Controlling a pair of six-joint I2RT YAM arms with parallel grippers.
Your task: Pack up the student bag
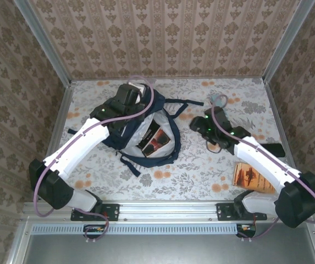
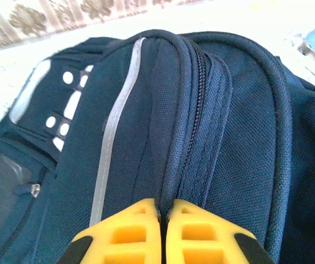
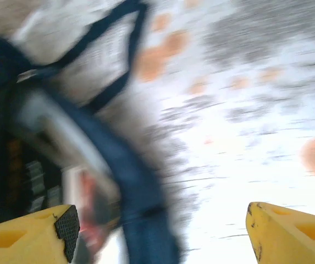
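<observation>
The student bag (image 1: 130, 137), dark navy with a white stripe, lies on the left half of the table with its mouth open toward the front. A book with a dark red cover (image 1: 156, 141) shows inside it. My left gripper (image 1: 131, 94) is at the bag's far top end. In the left wrist view it (image 2: 164, 212) is shut on a ridge of the bag's navy fabric (image 2: 228, 110) beside the zip. My right gripper (image 1: 194, 124) stands open just right of the bag. In the blurred right wrist view its jaws (image 3: 160, 231) are wide apart with nothing between them, over the bag's rim (image 3: 130, 181).
An orange book (image 1: 250, 177) lies at the front right, partly under my right arm. A dark flat object (image 1: 272, 148) lies beside that arm. Navy straps (image 1: 182, 104) trail from the bag toward the right. Patterned walls enclose the table on three sides.
</observation>
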